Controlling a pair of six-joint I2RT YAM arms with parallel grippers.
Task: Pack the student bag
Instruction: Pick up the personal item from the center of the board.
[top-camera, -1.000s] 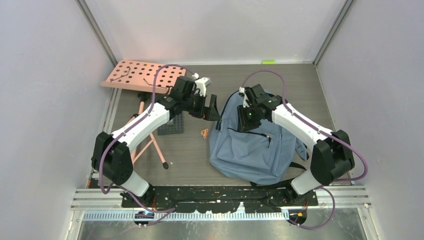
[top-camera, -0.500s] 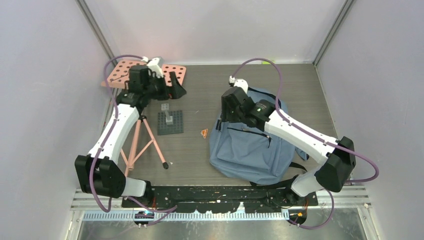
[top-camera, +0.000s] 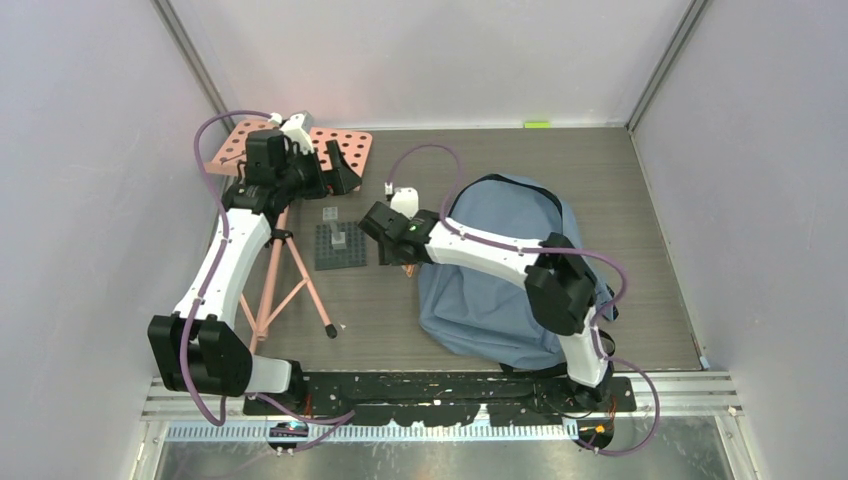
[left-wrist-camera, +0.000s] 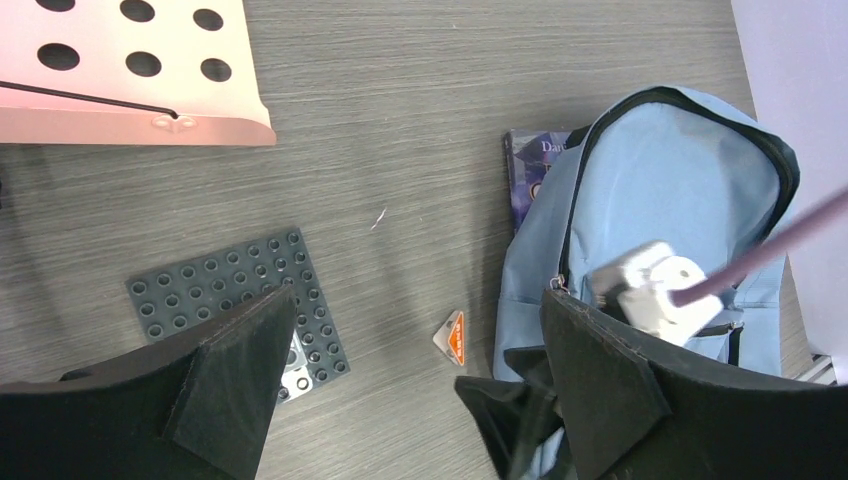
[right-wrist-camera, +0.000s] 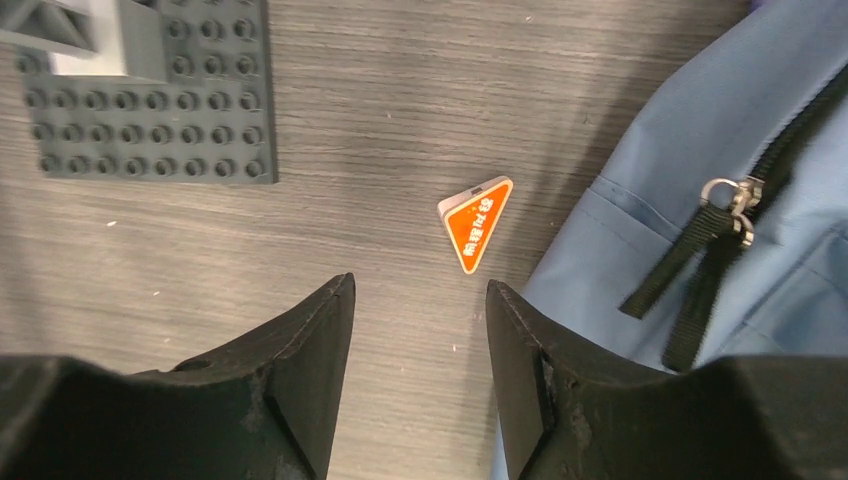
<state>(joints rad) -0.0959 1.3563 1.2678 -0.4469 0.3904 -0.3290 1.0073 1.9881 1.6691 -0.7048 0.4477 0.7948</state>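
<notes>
The student bag (top-camera: 510, 290) lies flat on the right half of the table, a blue-grey backpack with a black zipper arc round its top (left-wrist-camera: 680, 190) and black zip pulls (right-wrist-camera: 725, 195). My right gripper (top-camera: 385, 252) hangs just left of the bag, over bare table. Its jaws (right-wrist-camera: 420, 285) are open and hold nothing. A small orange triangular tag (right-wrist-camera: 476, 225) lies just ahead of them. My left gripper (top-camera: 345, 172) is at the back left by the pink board, open wide and empty (left-wrist-camera: 418, 300).
A pink pegboard (top-camera: 345, 145) sits at the back left above a pink tripod (top-camera: 290, 290). A dark grey studded baseplate (top-camera: 340, 250) with small bricks lies left of the tag. A book's corner (left-wrist-camera: 530, 170) shows from under the bag's left edge.
My right arm has swung left off the bag and now sits low beside the orange tag, jaws wider than a second ago. The left arm has gone back to the pegboard.
</notes>
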